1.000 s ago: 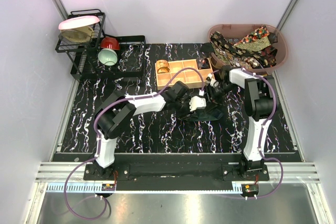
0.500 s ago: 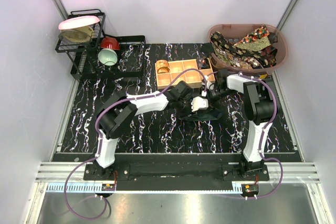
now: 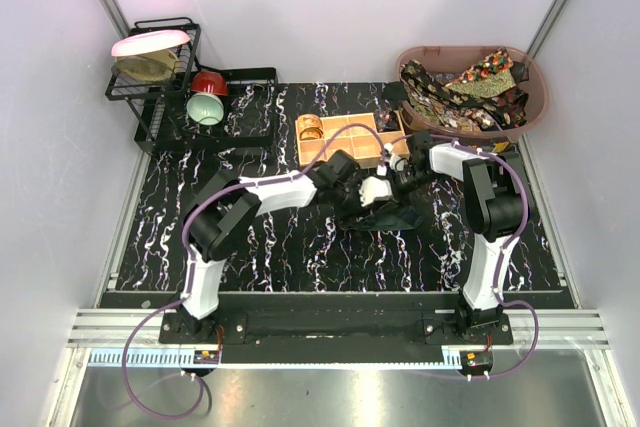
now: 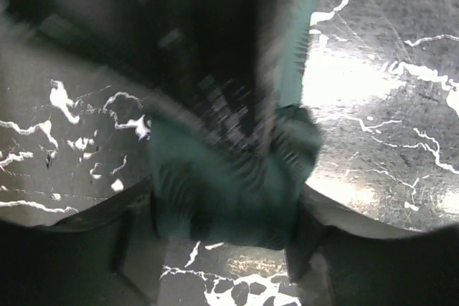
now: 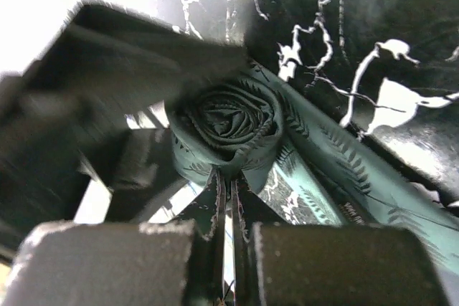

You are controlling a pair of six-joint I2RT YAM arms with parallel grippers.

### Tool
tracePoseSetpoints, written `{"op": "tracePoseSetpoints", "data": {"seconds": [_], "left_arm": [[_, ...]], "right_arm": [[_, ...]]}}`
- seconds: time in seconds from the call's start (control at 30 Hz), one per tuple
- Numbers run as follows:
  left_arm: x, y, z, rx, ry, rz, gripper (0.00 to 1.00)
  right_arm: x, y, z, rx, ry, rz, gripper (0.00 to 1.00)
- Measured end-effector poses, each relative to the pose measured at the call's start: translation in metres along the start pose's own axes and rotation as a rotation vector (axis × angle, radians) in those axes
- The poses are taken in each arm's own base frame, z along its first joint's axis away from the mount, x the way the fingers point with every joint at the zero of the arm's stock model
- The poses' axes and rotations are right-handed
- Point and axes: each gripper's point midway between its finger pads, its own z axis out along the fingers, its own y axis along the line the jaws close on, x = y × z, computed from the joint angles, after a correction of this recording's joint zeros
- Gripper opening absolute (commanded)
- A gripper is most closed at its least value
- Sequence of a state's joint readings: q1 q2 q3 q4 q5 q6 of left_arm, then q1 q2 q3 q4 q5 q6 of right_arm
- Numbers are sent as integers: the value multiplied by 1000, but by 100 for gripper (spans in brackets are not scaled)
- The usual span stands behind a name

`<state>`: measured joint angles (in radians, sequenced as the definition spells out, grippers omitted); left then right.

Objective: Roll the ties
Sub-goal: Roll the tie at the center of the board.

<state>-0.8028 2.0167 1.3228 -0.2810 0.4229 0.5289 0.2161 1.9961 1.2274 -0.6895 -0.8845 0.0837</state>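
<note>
On black marbled counter (image 3: 300,247), tan compartment box (image 3: 310,159) sits just behind the work spot, pink oval basket (image 3: 540,102) of patterned ties (image 3: 460,87) far right. Right claw (image 5: 229,213) pinched onto green tie (image 5: 229,123) mid-counter, just under its roll; left claw (image 4: 224,209) flanks the roll, blur hides whether it's clamped. Tight spiral, dark green weave, faint leaf print.

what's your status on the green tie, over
Left fingers flank the green tie, grip unclear through blur. Right fingers pinched on its coil, tail trailing loose. Wooden box close behind.
</note>
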Motion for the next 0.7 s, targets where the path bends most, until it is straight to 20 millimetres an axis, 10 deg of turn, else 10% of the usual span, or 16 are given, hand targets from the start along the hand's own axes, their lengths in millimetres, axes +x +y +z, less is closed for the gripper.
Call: {"op": "tracePoseSetpoints", "data": {"seconds": [0.2, 0.7], "left_arm": [[10, 4, -17, 28, -166, -143, 99], [-28, -4, -13, 106, -437, -151, 99]], "right_arm": [[2, -15, 0, 85, 3, 21, 0], [4, -35, 1, 189, 18, 56, 0]]}}
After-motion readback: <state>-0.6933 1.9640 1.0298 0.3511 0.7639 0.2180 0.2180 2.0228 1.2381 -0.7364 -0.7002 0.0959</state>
